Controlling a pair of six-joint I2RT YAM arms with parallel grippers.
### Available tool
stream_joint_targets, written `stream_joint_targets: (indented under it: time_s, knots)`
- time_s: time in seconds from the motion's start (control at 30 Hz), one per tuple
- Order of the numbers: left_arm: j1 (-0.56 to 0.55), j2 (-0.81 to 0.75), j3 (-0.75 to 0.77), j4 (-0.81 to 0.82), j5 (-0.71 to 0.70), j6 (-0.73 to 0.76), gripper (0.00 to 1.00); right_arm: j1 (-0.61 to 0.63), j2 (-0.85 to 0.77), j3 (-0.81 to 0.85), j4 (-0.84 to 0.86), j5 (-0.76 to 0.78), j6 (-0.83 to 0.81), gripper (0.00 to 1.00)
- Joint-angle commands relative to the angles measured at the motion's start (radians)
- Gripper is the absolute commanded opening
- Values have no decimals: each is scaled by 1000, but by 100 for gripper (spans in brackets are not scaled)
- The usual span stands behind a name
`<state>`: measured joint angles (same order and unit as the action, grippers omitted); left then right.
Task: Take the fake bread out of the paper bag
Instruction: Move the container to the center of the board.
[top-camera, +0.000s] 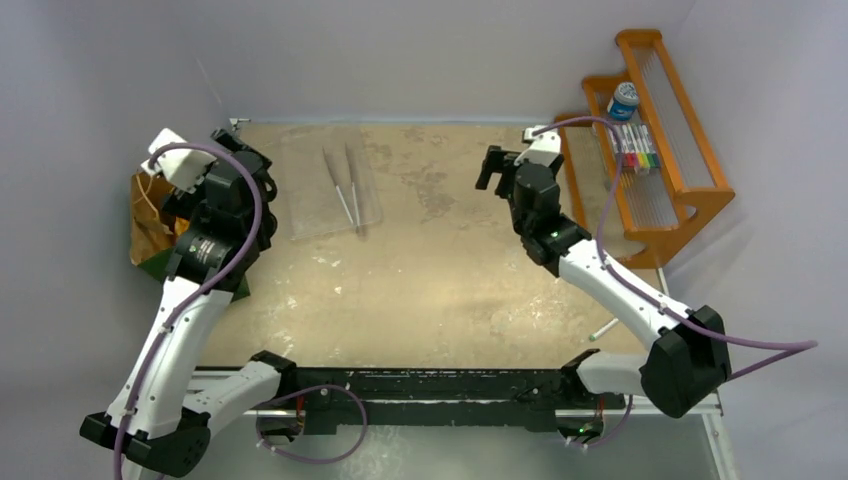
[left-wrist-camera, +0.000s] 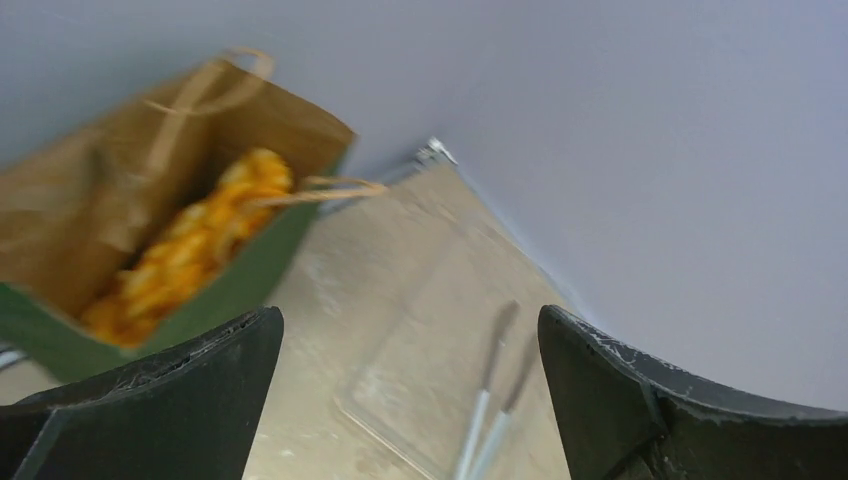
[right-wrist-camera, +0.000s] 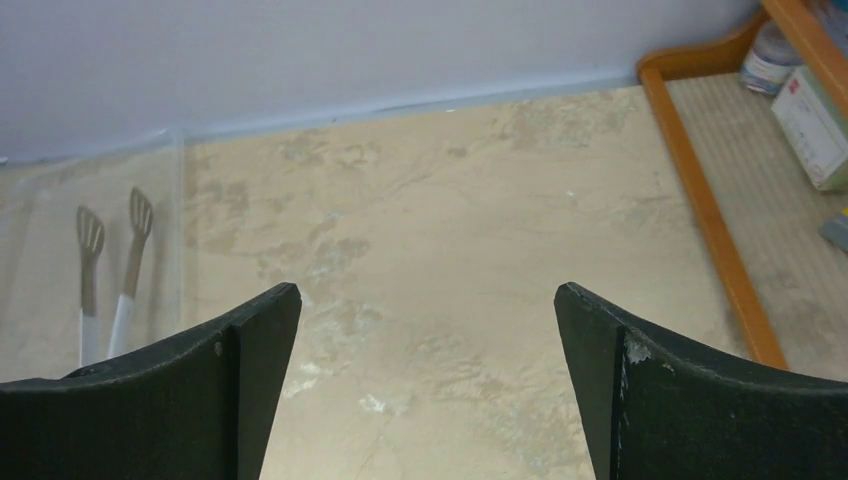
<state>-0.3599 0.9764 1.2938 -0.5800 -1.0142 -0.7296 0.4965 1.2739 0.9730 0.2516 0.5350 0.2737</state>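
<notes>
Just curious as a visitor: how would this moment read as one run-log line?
left gripper: open, empty, facing paper bag | right gripper: open, empty | fake bread: in bag | tongs: on clear tray

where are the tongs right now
The tongs lie in the clear tray at the far left-centre of the table in the top view, just right of the left arm; the right wrist view shows them at its left edge.
</notes>
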Motion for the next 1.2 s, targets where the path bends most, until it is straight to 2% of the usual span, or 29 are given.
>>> stream_joint_targets:
  time_s: [0.0, 0.1, 0.17, 0.2, 0.3, 0.4, 0.5, 0.63, 0.77, 1.17]
  knots:
    - [-5, 61, 135, -288, -332, -93, 100, 50, -50, -62, 102, 57, -71, 100]
    - [-2, 189, 310, -461, -458, -148, 100, 48, -42, -112, 227, -73, -72, 100]
    - [21, 285, 438, -562, -490, -157, 100, 49, -5, -90, 264, -170, -93, 96]
    - [66, 328, 504, -593, -468, -148, 100, 48, 23, -49, 253, -181, -86, 94]
    - [289, 408, 639, -634, -271, -120, 100, 51, 132, 86, 158, -213, -45, 91]
    - [357, 399, 634, -525, -164, 20, 98, 52, 211, 150, 95, -254, 0, 90]
    - [395, 404, 627, -546, -111, 65, 97, 60, 263, 180, 57, -264, 28, 90]
    - [418, 354, 537, -512, -47, 136, 99, 76, 332, 207, 63, -283, 35, 89]
    - [433, 278, 452, -464, 1, 147, 100, 120, 472, 350, -21, -307, 28, 88]
    - [441, 222, 430, -485, 57, 52, 100, 247, 878, 795, -253, -245, 28, 87]
